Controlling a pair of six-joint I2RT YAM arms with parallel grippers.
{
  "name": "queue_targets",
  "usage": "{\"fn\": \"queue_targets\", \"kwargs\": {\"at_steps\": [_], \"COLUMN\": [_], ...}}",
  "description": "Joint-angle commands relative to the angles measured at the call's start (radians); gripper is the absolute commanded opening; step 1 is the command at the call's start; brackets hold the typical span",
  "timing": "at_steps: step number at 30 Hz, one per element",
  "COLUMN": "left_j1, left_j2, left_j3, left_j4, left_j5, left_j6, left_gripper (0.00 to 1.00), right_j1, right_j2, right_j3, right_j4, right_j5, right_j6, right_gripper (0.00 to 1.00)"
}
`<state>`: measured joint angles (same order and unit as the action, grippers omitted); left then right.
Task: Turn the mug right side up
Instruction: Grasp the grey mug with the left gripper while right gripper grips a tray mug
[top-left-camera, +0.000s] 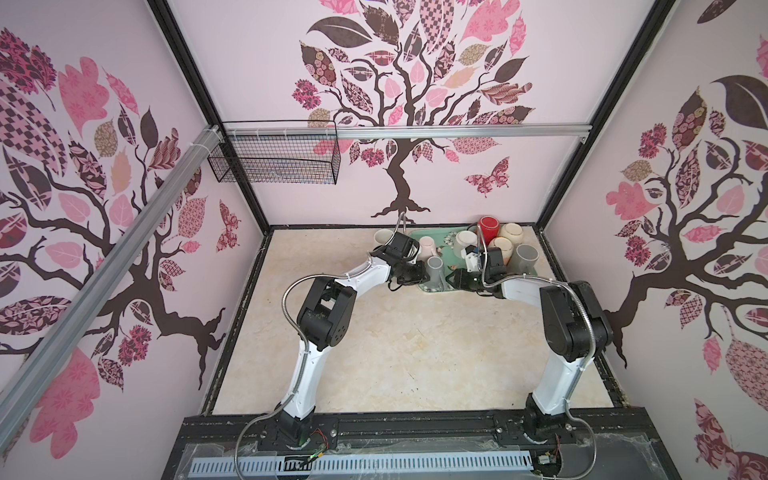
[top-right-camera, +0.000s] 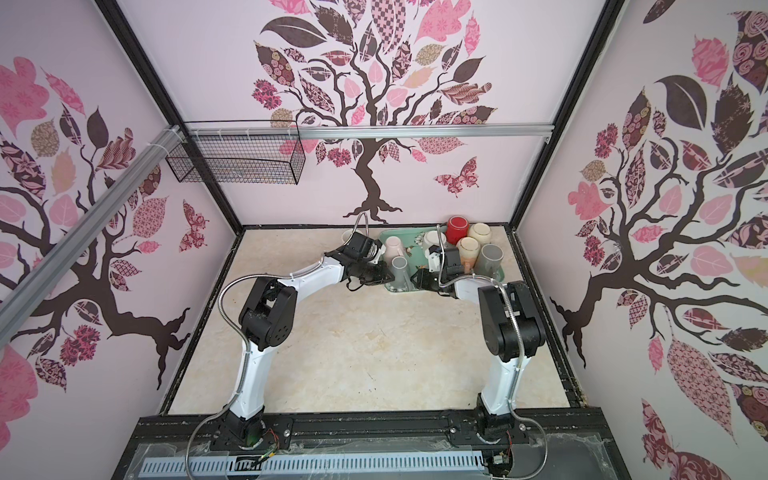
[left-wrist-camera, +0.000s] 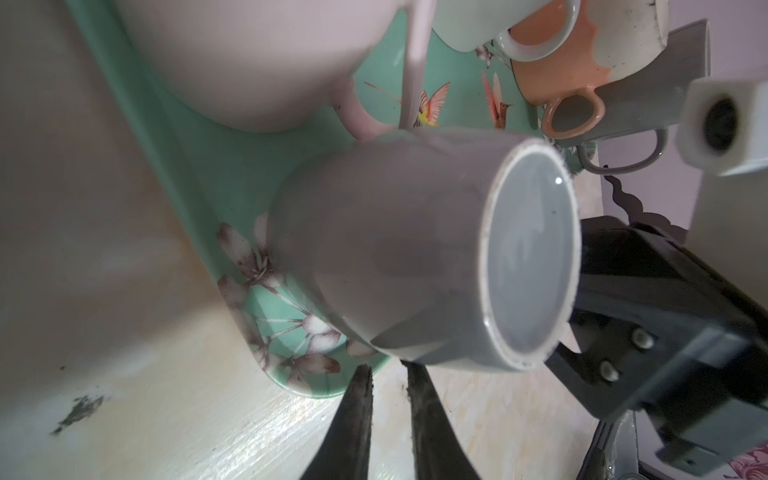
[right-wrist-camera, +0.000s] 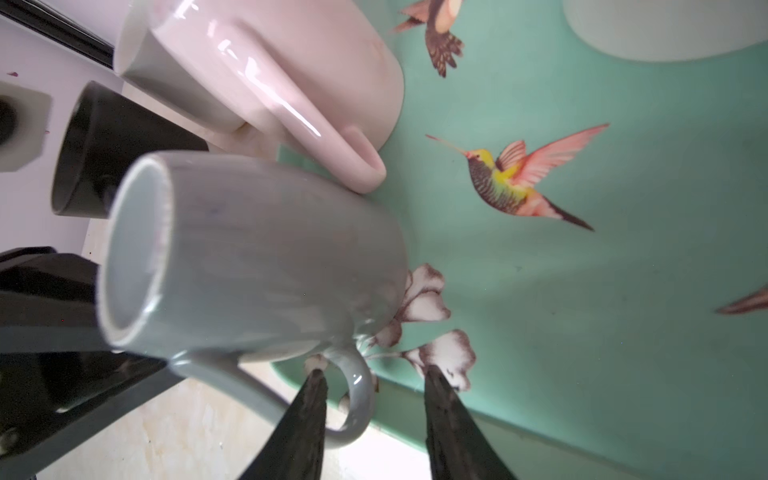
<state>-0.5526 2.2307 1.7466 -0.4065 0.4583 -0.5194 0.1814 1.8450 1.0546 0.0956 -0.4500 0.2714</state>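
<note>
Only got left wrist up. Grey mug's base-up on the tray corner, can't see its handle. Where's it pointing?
Observer: Toward the right gripper; in the right wrist view the grey mug's handle sits between its fingers.
Operator: Clamped?
Observer: No. Jaws apart, bare tray showing between handle and one finger.
Operator: Any mugs off the tray?
Observer: One: in both top views a white mug sits on the table past the tray's left edge.

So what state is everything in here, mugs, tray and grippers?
front grey mug: upside down, base up, at the tray's front edge.
red mug: upside down.
tray: flat on the table, holding mugs.
left gripper: narrowly open, empty.
right gripper: open, that mug's handle between its fingers.
</note>
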Motion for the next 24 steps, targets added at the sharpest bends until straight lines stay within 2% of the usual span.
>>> {"fn": "queue_targets", "kwargs": {"at_steps": [1,4,9,16,24], "left_j1": [0.006,0.012,0.018,0.023,0.024], "left_j2": [0.005,-0.018,-0.061,-0.133,-0.189], "left_j3": [0.050,0.025,-0.020,-0.112,-0.180], "left_j4": [-0.007,-0.002,0.005,0.029,0.055], "left_j5": [0.008,0.016,0.011,0.021,0.033], "left_j6": [0.019,0.018,0.023,0.028,0.024], "left_gripper": [0.20,0.20,0.20,0.21,0.21], "right_j1": [0.010,0.023,0.136,0.145,0.147], "right_j2": [-0.085,-0.129,-0.166,-0.053,0.027], "right_j3": [0.018,0.003,0.001,0.125,0.207], "right_j4": [-0.056,-0.073,-0.104,-0.230,-0.293], "right_j5": [0.050,0.118,0.277,0.301,0.309], "right_j6": [-0.081,-0.101,-0.293,-0.309,-0.338], "right_gripper": [0.42,0.45,0.56,0.64,0.63]}}
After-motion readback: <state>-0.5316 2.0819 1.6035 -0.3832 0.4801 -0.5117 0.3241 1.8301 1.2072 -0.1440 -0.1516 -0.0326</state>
